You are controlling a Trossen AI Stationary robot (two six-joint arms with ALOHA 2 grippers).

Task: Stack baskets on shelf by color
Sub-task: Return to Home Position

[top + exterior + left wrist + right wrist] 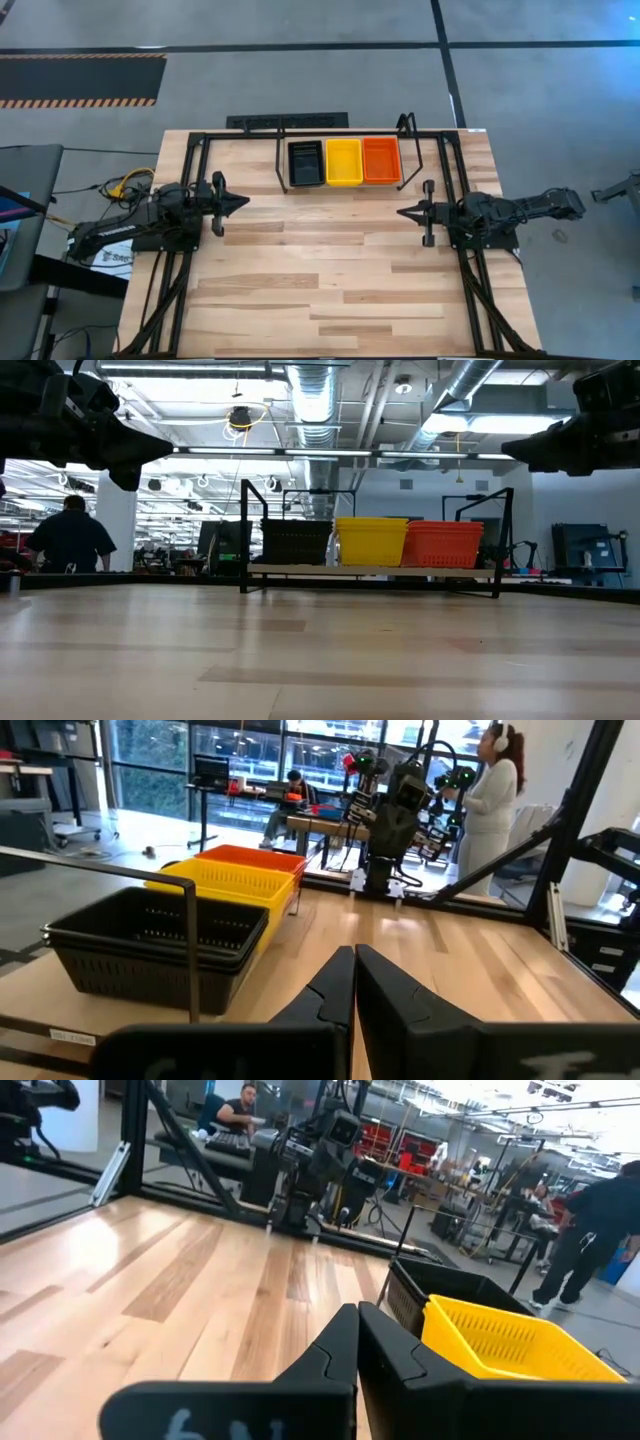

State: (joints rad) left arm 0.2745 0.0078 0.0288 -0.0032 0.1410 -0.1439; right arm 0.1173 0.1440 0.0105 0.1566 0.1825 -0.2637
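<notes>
On the shelf [280, 165] at the table's far edge stand three stacks of baskets side by side: black [306, 163], yellow [343, 161] and red-orange [381, 160]. In the low view the black [296, 542], yellow [371, 541] and red-orange [441, 544] stacks rest on the shelf's board. My left gripper [244, 201] hangs shut over the table's left side, pointing level toward the right. My right gripper [402, 212] hangs shut over the right side, pointing level toward the left. Both hold nothing.
The black rail frame [195, 170] that bears the arms runs along both table sides and the far edge. The bare wooden tabletop [320, 280] stretches from the shelf to the near edge. People show in the room beyond the table.
</notes>
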